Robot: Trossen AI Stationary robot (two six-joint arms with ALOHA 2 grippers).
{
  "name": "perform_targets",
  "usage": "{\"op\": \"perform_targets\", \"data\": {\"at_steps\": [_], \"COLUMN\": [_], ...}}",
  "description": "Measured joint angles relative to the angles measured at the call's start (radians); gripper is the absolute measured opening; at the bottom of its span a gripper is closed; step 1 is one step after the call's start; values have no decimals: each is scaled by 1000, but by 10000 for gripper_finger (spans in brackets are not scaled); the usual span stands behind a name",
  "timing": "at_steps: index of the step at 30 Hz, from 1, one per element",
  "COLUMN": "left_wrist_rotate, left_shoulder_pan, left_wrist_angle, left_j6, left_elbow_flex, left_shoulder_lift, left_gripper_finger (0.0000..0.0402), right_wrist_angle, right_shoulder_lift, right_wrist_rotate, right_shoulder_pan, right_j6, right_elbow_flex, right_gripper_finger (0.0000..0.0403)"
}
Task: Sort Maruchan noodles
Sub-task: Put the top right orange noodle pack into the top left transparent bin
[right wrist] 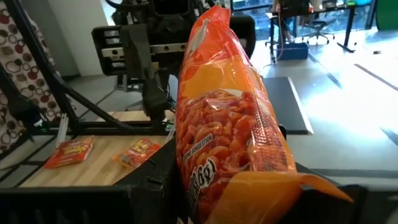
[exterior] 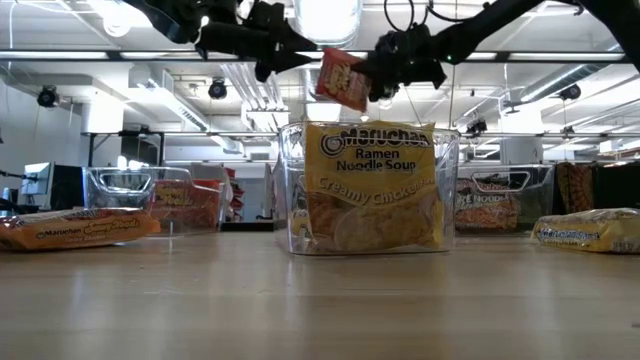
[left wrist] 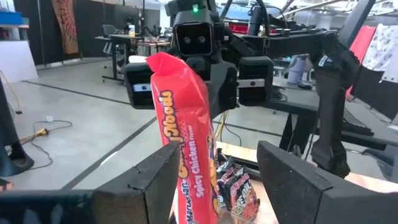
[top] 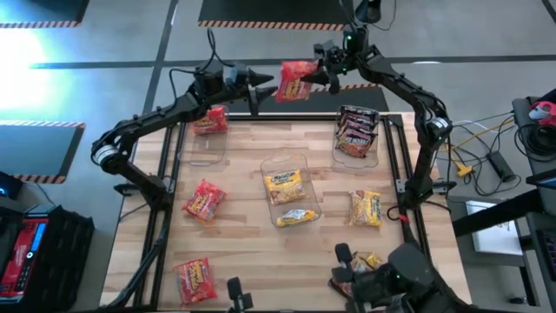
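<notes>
Nearest the low camera stood a clear plastic bin [exterior: 368, 188] in the middle of the wooden table [top: 243, 252], holding flat yellow crinkly Maruchan creamy chicken packets [exterior: 372, 190]. High above the table's far edge, a red crinkly spicy chicken ramen packet [top: 298, 80] hung in the air between the two arms. The right gripper [top: 328, 76] was clamped on it, its fingers closed around one end. The left gripper [top: 261, 83] faced it from the left with its two dark fingers [left wrist: 149, 183] spread apart just short of the packet's other end, apparently not squeezing it. By the look of it, the step in hand was a hand-over of the red packet from right arm to left, since a far-left clear bin [top: 207, 132] already held a red packet [top: 210, 120], while the far-right clear bin [top: 356, 139] held dark brown packets [top: 356, 129]. Next, the left fingers would likely need to close firmly on the packet before the right ones let go, otherwise the slippery wrapper could drop. More red packets [top: 202, 202] and yellow ones [top: 366, 209] lay loose on the table, unsorted.
</notes>
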Motion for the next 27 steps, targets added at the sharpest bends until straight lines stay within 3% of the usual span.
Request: {"op": "perform_targets", "data": {"at_steps": [27], "left_wrist_rotate": [59], "left_shoulder_pan": [-3], "left_wrist_angle": [105], "left_j6": [-178], "left_elbow_flex": [0], "left_shoulder_lift": [93], "left_gripper_finger": [199], "right_wrist_angle": [50], "right_shoulder_lift": [-9], "right_wrist_rotate": [12], "right_shoulder_pan": [79], "right_j6": [-29], "right_elbow_flex": [61], "right_gripper_finger": [130]}}
